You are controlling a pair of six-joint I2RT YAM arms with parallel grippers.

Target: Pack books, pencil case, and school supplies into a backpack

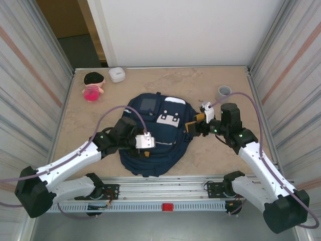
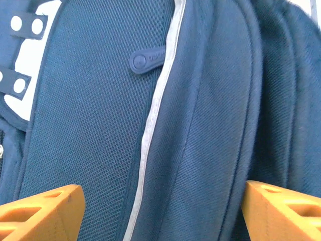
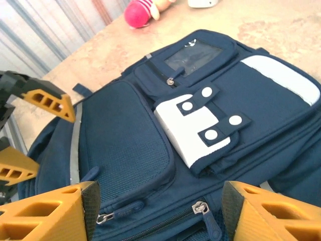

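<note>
Left gripper, jaws parted and empty, hovers close over the navy backpack, which lies flat at table centre. Right gripper, likewise released, faces it from 3 o'clock.

Risk: closing here would probably pinch mesh or the white trim stripe rather than a pull, dragging the bag. The closely spaced arms could also clash.

Left wrist view resolves a rubber pull tab. Right wrist view adds a metal zip slider at 6 o'clock.
</note>
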